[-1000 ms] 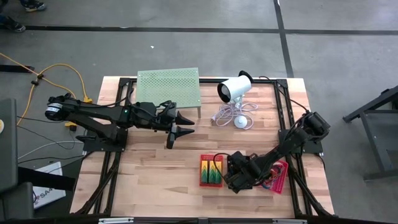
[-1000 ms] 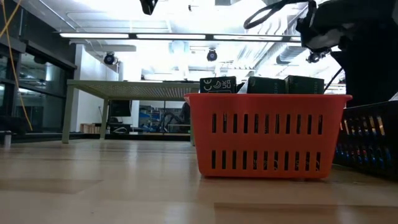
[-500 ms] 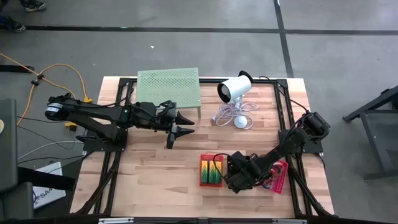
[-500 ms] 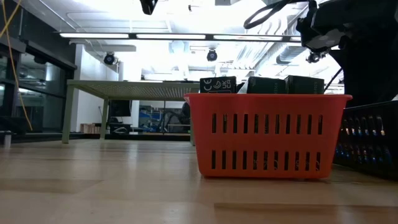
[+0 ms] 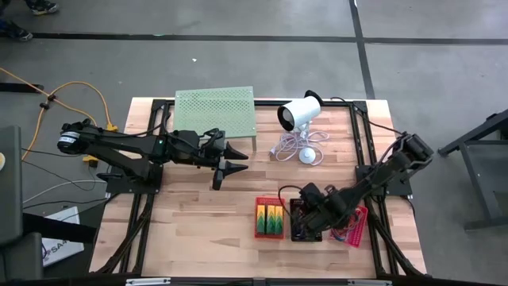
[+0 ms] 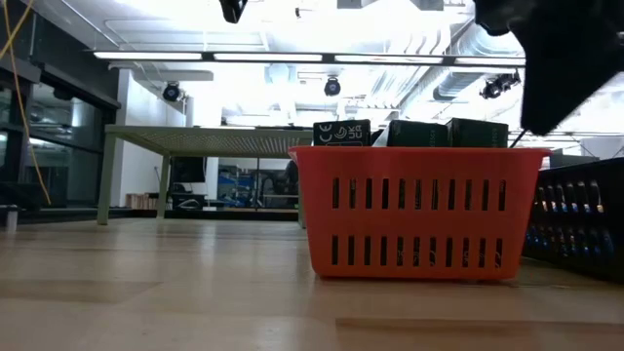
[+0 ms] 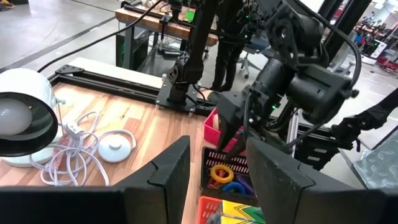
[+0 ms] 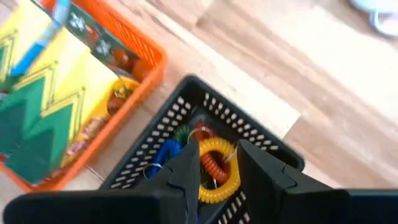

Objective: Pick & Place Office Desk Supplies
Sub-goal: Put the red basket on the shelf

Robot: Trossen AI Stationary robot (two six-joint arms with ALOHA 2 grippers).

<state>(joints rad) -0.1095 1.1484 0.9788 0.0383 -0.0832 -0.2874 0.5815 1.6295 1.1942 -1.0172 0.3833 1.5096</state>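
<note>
Black mesh basket (image 8: 205, 143) sits just right of the red basket (image 5: 270, 218), touching or nearly so, with the pink basket (image 5: 359, 226) on its far side. Black one holds coiled loops: yellow (image 8: 219, 168), brown-red (image 8: 208, 163), blue (image 8: 163, 154), green (image 8: 181, 133). Red basket is filled with green-and-yellow packs (image 5: 271, 218) standing on edge. Right gripper (image 8: 214, 163) hovers above the black basket, fingers slightly spread with nothing between them; the yellow loop shows through the gap. Left gripper (image 5: 223, 160) hangs over mid-table, well apart from the baskets, fingers spread, empty. White cylinder device (image 5: 299, 114) and its cable (image 5: 295, 146) lie beside the green perforated stand (image 5: 215, 110) at the back.
</note>
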